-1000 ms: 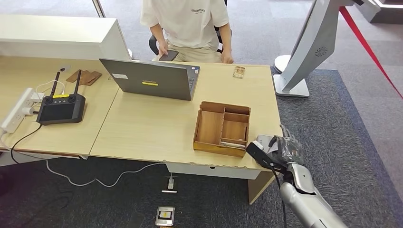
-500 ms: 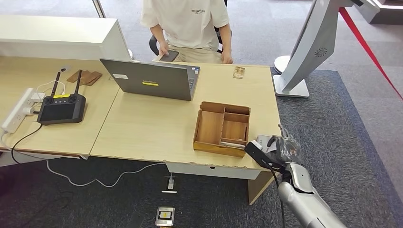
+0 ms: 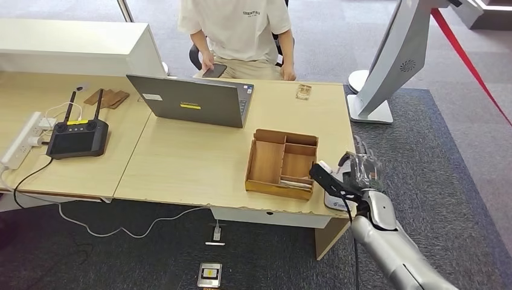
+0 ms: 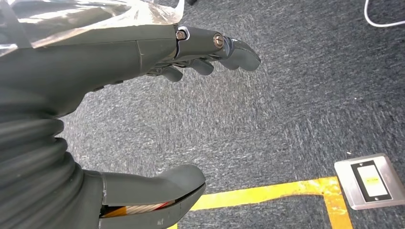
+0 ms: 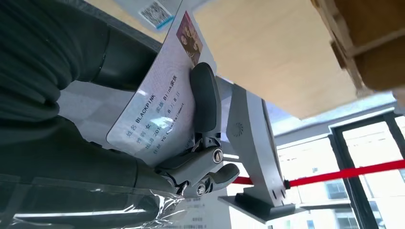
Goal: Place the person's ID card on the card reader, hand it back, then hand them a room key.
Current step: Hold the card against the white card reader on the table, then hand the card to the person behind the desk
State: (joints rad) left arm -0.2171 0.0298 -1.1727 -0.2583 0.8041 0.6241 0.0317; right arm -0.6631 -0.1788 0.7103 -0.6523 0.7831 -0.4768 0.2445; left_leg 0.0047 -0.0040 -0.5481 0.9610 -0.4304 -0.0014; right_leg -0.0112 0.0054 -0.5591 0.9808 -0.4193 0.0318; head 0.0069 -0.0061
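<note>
My right hand (image 3: 350,181) hovers over the table's front right corner and pinches the ID card (image 5: 160,107) between thumb and fingers. The card is pale, with printed text and a small photo. Just below the hand lies the white card reader (image 3: 334,198), whose QR label shows close to the card's edge (image 5: 149,13). A wooden tray (image 3: 282,162) stands left of the hand, with flat cards (image 3: 294,183) in its front slot. The person (image 3: 241,30) sits behind the desk's far edge holding a phone (image 3: 214,70). My left hand (image 4: 119,52) hangs over the carpet, fingers apart, holding nothing.
A grey laptop (image 3: 193,99) stands mid-desk, with a black remote controller (image 3: 78,136) and a power strip (image 3: 23,140) to the left. A small object (image 3: 304,91) lies near the person. A white stand base (image 3: 371,109) sits on the carpet right of the desk.
My right hand has lifted slightly and moved away from the table's front edge with the card, uncovering more of the white card reader under it. Nothing else moved.
</note>
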